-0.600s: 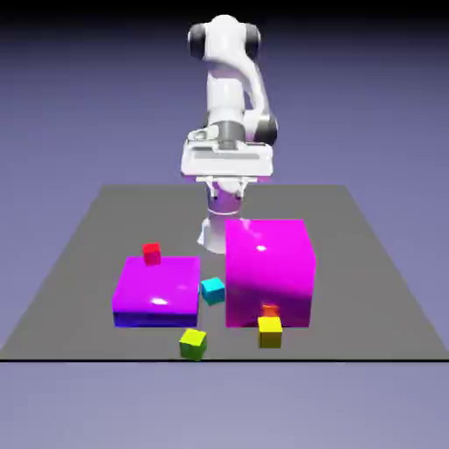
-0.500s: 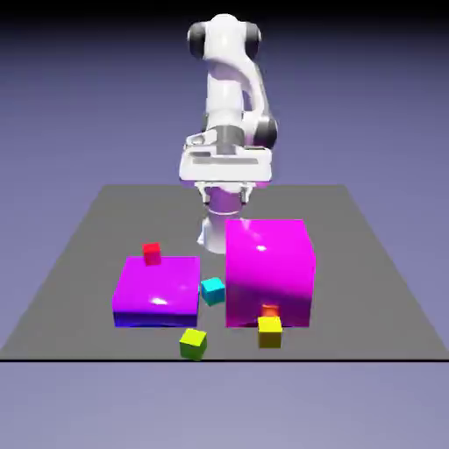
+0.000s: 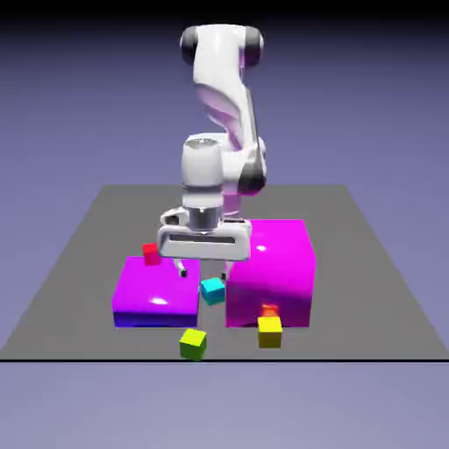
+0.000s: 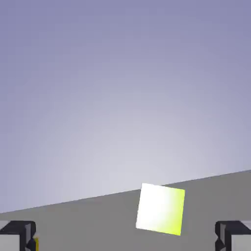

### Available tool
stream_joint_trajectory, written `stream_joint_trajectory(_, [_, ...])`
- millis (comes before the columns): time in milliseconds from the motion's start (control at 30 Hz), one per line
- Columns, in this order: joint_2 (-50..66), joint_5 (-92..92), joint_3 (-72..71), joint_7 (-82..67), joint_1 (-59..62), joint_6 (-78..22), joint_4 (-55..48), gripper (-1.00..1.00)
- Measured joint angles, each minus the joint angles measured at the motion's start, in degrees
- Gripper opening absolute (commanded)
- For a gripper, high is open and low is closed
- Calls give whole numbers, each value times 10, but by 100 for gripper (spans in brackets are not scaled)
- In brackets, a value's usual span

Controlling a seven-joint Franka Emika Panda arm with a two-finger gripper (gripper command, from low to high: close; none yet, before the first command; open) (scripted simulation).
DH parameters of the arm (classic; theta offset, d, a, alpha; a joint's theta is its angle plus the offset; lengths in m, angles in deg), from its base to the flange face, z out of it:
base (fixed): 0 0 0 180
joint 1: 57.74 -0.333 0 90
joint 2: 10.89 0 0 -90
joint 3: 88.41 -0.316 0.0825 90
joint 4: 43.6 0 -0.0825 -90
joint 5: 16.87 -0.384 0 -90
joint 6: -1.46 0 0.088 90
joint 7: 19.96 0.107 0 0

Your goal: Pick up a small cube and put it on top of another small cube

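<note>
In the exterior view, going from its left to its right, a small glossy red cube (image 3: pixel 151 254) sits at the far edge of the low, flat violet-magenta block (image 3: pixel 158 291), to the left of the white two-finger pincer with dark tips (image 3: pixel 203 275). The block lies left of the pincer and reaches nearer the camera. The tiny lime-green cube (image 3: pixel 193 344) is on the dark grey tabletop (image 3: pixel 368 307), below the pincer in the picture and nearer the camera, close to the table's front edge. The pincer is released, its two fingers spread wide with nothing between them. A small cyan cube (image 3: pixel 213 291) shows just below the fingers in the picture, between the two big blocks. Right of the pincer stands the tall glossy magenta block (image 3: pixel 281 272), and in front of it, nearer the camera, a small yellow cube (image 3: pixel 269 332). In the hand view, the lime-green cube, glaring almost white, appears between the widely parted fingertips and beyond them.
</note>
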Motion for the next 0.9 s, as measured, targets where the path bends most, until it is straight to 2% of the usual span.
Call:
stream_joint_trajectory(300, [179,-17,14,27,15,-119,-124,0])
stream_joint_trajectory(433, [241,-26,6,20,19,-55,-122,0])
stream_joint_trajectory(467, [259,-28,4,18,20,-37,-122,-100])
stream_joint_trajectory(533, [259,-29,4,18,20,-37,-122,-100])
stream_joint_trajectory(667, [176,-17,10,28,18,-118,-126,-100])
stream_joint_trajectory(700, [157,-17,-4,45,32,-113,-124,-100])
stream_joint_trajectory(900, [47,-62,-39,162,67,-84,0,-100])
